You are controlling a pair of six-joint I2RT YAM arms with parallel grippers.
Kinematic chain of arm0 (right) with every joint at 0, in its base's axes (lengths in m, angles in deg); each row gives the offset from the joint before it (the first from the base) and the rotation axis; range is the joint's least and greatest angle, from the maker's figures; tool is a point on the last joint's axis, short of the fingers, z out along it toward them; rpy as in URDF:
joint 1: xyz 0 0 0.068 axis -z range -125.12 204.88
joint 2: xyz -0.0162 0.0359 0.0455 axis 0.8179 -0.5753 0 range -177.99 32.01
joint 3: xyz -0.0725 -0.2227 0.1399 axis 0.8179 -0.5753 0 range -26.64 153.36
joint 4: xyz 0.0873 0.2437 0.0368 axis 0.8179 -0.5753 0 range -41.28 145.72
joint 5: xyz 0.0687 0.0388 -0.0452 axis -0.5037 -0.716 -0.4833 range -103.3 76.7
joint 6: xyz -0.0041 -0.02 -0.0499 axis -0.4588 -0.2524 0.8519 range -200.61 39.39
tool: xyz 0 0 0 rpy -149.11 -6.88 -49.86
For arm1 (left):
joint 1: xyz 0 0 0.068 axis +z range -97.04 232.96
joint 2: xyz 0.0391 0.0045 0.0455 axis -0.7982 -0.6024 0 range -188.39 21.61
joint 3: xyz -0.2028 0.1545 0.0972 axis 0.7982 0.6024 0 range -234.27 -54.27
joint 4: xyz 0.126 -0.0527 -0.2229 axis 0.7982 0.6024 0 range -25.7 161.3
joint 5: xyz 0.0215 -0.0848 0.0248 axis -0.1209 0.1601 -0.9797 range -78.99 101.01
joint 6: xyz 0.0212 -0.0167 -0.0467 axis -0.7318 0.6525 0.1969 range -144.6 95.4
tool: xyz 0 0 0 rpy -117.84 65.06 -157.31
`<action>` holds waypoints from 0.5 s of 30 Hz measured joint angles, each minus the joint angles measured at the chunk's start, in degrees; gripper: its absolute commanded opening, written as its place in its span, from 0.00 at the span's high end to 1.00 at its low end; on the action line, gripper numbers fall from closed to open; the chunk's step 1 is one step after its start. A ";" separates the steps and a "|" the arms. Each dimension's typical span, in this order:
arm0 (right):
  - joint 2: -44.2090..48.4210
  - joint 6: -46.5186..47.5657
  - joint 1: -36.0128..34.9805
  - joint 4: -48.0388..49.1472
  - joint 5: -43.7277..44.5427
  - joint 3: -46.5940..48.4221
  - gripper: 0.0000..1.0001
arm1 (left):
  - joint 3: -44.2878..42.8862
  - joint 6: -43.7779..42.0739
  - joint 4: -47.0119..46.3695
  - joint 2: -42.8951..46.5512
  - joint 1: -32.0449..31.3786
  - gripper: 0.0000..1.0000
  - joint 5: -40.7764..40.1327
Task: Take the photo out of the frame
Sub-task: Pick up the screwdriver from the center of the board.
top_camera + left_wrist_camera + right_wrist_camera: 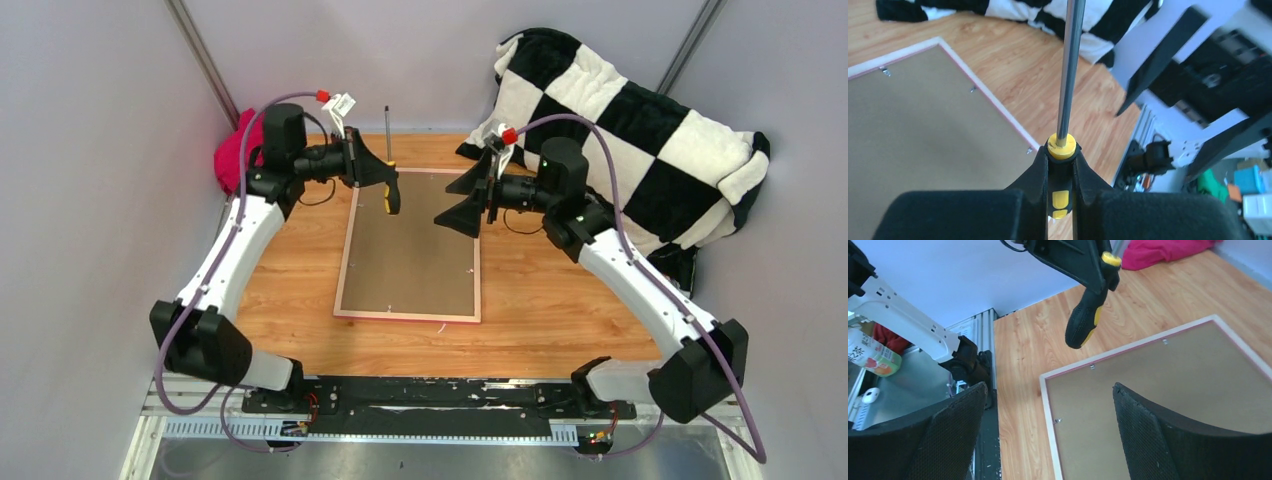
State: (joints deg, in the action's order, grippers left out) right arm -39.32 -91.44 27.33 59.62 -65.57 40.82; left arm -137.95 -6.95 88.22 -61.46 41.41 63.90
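Mounting rail point(430, 395): we find both arm bases bolted here at the near edge
Table point(560, 300): wood-grain top, carrying everything listed below
Frame point(408, 316): lies flat at the middle of the table, back side up, long sides running away from the arms; we see the thin pink border all round
Backing board point(410, 250): plain brown, fills the frame's opening; small metal clips point(1092, 366) sit along its inner edge
Photo: we cannot see it; the board covers the whole opening
Left gripper point(1062, 155): jaws closed tight on the handle of a screwdriver, held above the frame's far left corner
Screwdriver point(1068, 75): black and yellow handle hangs down toward the frame, metal shaft points up and away; we see no contact with frame or table
Right gripper point(452, 203): jaws spread wide with nothing between them, hovering over the far right edge of the frame, well apart from the screwdriver
Magenta cloth point(232, 155): bunched at the far left, against the wall
Checked blanket point(620, 120): black and white, heaped at the far right corner
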 measured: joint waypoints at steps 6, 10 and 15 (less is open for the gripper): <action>-3.06 -4.70 -2.36 7.30 1.92 -3.43 0.05 | 8.92 13.60 -19.69 9.27 -4.42 1.00 -4.39; -3.08 -6.21 -2.40 11.10 2.82 -5.51 0.05 | 9.81 17.00 -25.79 12.44 -7.72 1.00 -5.49; -3.06 -12.31 -2.40 22.40 -1.62 -10.32 0.05 | 13.90 18.80 -29.94 13.86 -8.59 1.00 -5.33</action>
State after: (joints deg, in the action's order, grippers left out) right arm -42.38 -103.75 24.92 82.03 -67.19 30.51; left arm -124.05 11.85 58.28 -47.60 32.82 58.56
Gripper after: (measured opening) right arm 0.949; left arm 0.107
